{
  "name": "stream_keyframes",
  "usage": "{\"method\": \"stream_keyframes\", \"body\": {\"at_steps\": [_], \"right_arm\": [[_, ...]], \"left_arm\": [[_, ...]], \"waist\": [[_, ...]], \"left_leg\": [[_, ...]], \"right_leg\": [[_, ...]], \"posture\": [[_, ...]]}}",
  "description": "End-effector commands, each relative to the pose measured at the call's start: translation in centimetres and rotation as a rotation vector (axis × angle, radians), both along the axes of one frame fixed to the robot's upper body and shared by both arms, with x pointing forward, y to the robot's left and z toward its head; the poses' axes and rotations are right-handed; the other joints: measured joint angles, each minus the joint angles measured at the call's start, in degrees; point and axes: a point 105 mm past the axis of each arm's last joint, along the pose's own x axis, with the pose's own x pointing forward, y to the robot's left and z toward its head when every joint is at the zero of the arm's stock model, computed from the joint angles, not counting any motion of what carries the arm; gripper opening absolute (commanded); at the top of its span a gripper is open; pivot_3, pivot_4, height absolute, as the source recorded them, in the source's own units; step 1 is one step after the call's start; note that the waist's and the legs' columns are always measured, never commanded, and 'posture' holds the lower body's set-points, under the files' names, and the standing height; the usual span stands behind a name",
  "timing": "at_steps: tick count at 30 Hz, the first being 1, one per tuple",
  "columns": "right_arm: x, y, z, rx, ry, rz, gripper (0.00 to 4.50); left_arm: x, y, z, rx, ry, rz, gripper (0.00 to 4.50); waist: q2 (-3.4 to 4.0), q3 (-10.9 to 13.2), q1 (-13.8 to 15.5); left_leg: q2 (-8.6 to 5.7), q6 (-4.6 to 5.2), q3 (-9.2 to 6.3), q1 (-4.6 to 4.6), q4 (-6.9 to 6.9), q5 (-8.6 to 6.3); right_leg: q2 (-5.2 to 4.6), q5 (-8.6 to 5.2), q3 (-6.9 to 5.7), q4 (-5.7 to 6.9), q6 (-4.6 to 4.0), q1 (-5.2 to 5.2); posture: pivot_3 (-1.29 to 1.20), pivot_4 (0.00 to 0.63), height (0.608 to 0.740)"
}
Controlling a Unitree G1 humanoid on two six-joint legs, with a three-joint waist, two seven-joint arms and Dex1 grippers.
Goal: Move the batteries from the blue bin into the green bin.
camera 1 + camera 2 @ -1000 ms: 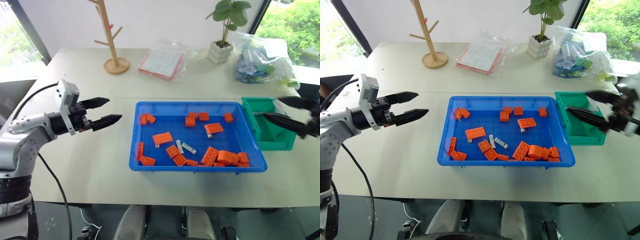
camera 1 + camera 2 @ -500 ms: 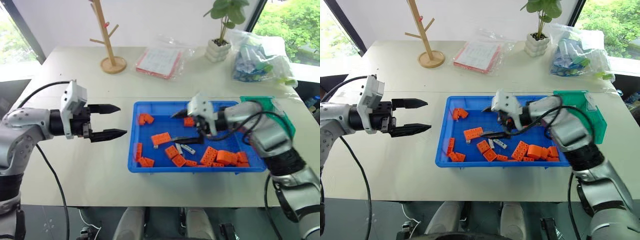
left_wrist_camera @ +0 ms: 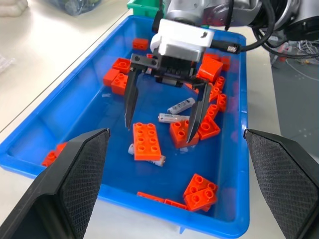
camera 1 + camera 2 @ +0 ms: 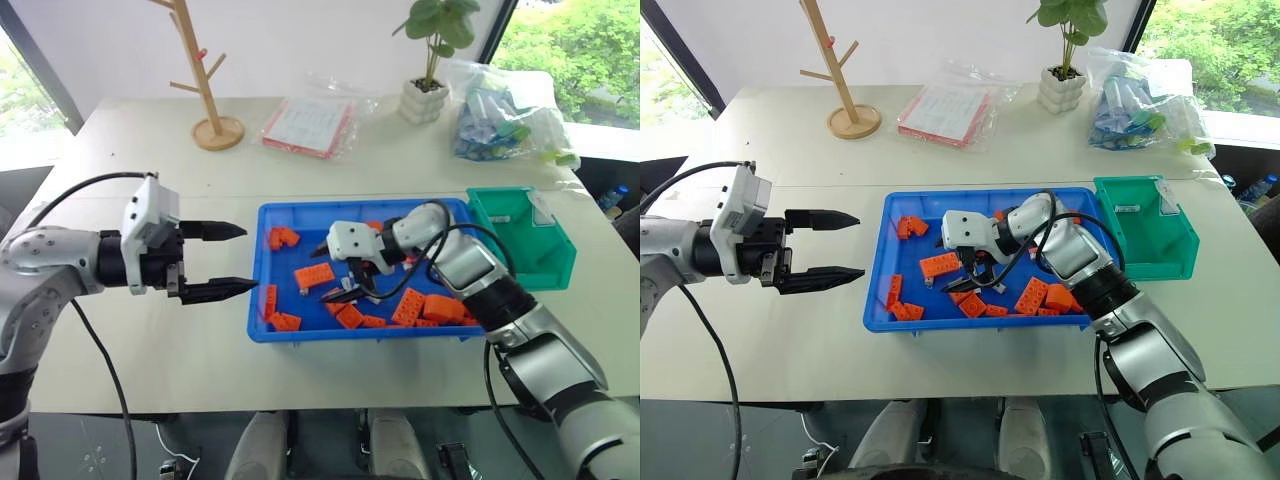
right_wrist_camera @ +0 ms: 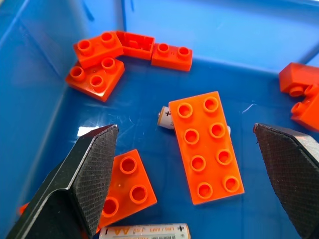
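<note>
Blue bin sits mid-table, long side running 9 to 3 o'clock; green bin just beside its 3 o'clock end, interior hard to read from here. Right gripper reaches down inside the blue bin toward its 9 o'clock half, fingers spread wide, nothing between them. In the left wrist view its two black fingers straddle the batteries: two silver-white cylinders lying between the tips on the bin floor, close together, one angled against the other. A third battery pokes out from under a long orange brick just toward the 9 o'clock side. The right wrist view shows that brick lying over the battery, a plus mark on the exposed end, and another battery marked AA at the frame edge nearer the wrist. More orange bricks scattered around the bin floor, thickest toward the 4 o'clock corner. Left gripper hovers over bare table at 9 o'clock of the blue bin, pointing toward it, fingers apart and empty.
</note>
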Motion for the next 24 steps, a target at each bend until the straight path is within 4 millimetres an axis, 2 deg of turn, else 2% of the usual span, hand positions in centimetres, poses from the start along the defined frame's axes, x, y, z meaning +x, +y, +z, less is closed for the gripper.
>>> {"method": "stream_keyframes", "body": {"at_steps": [1,10,12,14,18,22,24], "right_arm": [[0.7,1.0,0.9,0.015,-0.049,-0.009,4.46],[2.2,1.2,0.3,0.007,-0.067,-0.084,4.46],[2.4,1.1,0.3,0.008,-0.065,-0.088,3.96],[2.4,1.2,0.6,0.02,-0.057,-0.089,3.26],[2.2,1.6,2.0,0.076,-0.027,-0.094,1.21],[2.1,2.0,3.6,0.121,-0.006,-0.1,1.17],[3.4,2.1,4.7,0.162,-0.027,-0.164,1.17]], "left_arm": [[-0.2,0.1,1.1,0.004,-0.048,0.006,4.5],[0.2,0.1,1.2,0.005,-0.051,0.005,4.5],[0.3,0.0,1.3,0.003,-0.053,0.004,4.5],[0.4,0.0,1.3,0.002,-0.054,0.003,4.5],[0.6,-0.1,1.3,0.001,-0.057,0.004,4.5],[0.8,-0.1,1.4,0.0,-0.063,0.005,4.5],[0.9,-0.2,1.4,0.0,-0.067,0.001,4.5]], "waist": [[0.0,0.0,0.0],[0.0,0.0,0.0],[0.0,0.0,0.0],[0.0,0.0,-0.1],[0.0,0.0,-0.1],[0.01,0.0,-0.2],[0.01,0.0,-0.2]], "left_leg": [[0.0,0.0,0.0,0.0,0.0,0.0],[0.03,-0.03,-0.01,0.0,0.0,0.02],[0.03,-0.04,0.0,0.0,0.0,0.02],[0.03,-0.04,-0.01,-0.01,0.0,0.02],[0.05,-0.04,-0.01,-0.01,0.0,0.02],[0.08,-0.04,0.0,-0.01,-0.01,0.02],[0.08,-0.04,0.0,-0.01,-0.01,0.02]], "right_leg": [[0.01,0.0,0.02,0.0,0.0,0.0],[0.13,0.01,0.12,-0.01,-0.02,-0.02],[0.13,0.01,0.12,-0.01,-0.02,-0.02],[0.14,0.01,0.13,-0.01,-0.02,-0.03],[0.16,0.01,0.13,0.0,-0.02,-0.04],[0.19,0.02,0.15,0.0,-0.04,-0.06],[0.2,0.02,0.15,0.0,-0.04,-0.06]], "posture": [[0.0,0.15,0.692],[0.0,0.15,0.692],[0.0,0.15,0.692],[0.0,0.15,0.692],[0.0,0.15,0.692],[0.0,0.15,0.692],[0.0,0.15,0.692]]}}
